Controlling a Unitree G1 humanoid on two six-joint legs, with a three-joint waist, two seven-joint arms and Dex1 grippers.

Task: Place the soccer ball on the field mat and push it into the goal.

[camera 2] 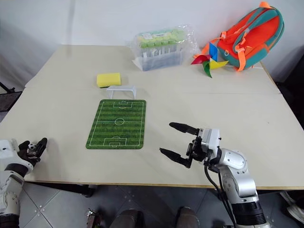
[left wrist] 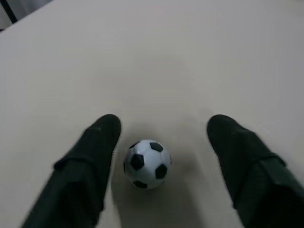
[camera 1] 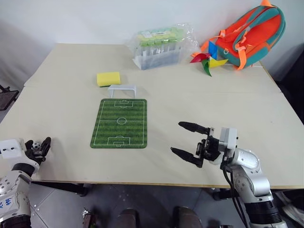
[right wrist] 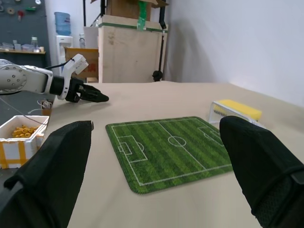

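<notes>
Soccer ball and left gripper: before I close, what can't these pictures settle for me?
- Contact: in the left wrist view the soccer ball sits between the left gripper fingers, gaps both sides; whether it rests on the table is unclear.
- Head views: the ball is tiny, partly hidden by the fingers.
- The goal mouth: too small to judge.
- The right gripper is open, empty.

The mat (right wrist: 171, 149) lies mid-frame on the counter (right wrist: 156, 97), goal (right wrist: 222, 111) and yellow sponge (right wrist: 241, 110) at right, the left end effector (right wrist: 92, 96) reaching in upper left.
</notes>
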